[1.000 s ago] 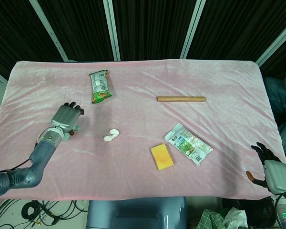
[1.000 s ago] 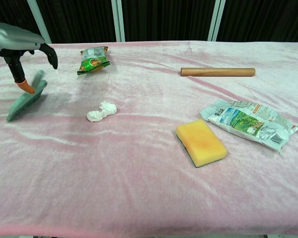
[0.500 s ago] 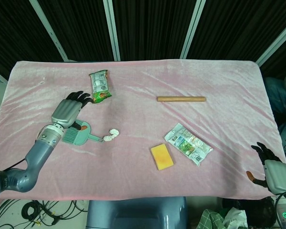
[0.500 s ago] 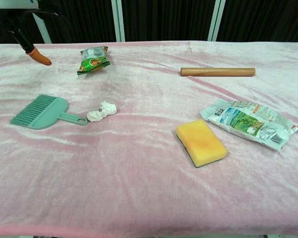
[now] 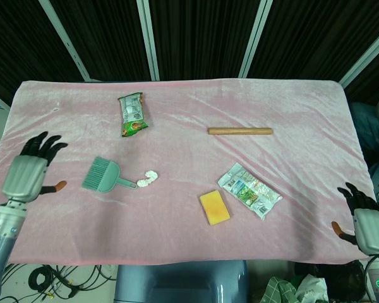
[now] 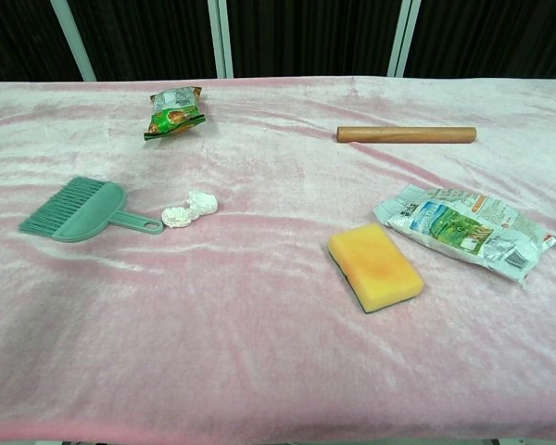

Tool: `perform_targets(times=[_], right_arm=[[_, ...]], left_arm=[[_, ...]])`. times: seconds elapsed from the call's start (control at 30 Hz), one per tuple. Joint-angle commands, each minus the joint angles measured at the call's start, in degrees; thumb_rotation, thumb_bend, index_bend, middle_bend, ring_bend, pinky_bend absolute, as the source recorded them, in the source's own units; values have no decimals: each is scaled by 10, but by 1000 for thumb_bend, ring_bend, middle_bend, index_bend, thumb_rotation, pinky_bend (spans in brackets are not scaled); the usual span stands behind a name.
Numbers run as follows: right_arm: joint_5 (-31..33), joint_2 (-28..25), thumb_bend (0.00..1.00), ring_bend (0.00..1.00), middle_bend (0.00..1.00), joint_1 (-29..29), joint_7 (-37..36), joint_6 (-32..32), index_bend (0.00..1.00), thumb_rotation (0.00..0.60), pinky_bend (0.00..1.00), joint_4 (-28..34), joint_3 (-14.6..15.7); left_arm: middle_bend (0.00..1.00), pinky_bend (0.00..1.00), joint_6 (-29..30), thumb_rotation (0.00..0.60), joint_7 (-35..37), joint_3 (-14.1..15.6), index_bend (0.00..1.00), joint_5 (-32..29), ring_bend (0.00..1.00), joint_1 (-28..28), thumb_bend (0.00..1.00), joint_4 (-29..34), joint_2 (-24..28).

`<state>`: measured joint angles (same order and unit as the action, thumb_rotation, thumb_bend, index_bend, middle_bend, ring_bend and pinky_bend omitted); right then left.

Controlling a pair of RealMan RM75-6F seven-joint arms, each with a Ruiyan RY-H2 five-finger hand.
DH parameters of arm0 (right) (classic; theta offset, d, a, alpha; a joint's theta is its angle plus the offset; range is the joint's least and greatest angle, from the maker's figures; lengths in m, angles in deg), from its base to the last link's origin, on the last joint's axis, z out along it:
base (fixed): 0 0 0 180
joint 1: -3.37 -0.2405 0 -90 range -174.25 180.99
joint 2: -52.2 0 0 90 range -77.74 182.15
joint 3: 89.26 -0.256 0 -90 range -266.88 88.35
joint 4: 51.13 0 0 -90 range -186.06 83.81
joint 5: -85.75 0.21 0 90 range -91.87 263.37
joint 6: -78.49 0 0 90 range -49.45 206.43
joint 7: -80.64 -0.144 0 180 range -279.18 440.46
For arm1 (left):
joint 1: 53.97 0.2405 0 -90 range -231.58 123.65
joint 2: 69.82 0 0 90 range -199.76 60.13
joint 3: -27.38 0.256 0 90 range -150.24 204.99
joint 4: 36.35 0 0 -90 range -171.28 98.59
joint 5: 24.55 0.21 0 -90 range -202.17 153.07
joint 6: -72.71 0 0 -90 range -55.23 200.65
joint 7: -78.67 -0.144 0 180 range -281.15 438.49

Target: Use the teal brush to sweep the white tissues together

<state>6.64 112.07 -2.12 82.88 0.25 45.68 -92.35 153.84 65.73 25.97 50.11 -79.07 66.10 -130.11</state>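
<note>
The teal brush (image 5: 102,176) (image 6: 82,210) lies flat on the pink cloth, bristles to the left, handle tip pointing at the white tissues (image 5: 148,179) (image 6: 190,209). The tissues sit bunched in one small clump just right of the handle. My left hand (image 5: 28,173) hovers at the table's left edge, well clear of the brush, fingers spread and holding nothing. My right hand (image 5: 362,219) stays at the front right corner, open and empty. Neither hand appears in the chest view.
A green snack bag (image 5: 132,114) lies at the back left. A wooden rolling pin (image 5: 240,131) rests behind the middle. A yellow sponge (image 5: 214,207) and a white-green packet (image 5: 249,190) lie at the right front.
My left hand let go of the brush, which now lies on the cloth, and has drawn back left to the table edge. The right hand barely moved.
</note>
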Motion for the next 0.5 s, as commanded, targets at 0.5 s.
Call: perform_targets(times=[0.5], right_arm=[[-29,14,197,129,67,5,-4,-23,163,600,174,-24,0]], left_arm=[[113,35,65,600,194,61,204,47,0,151,44,-92,-28]])
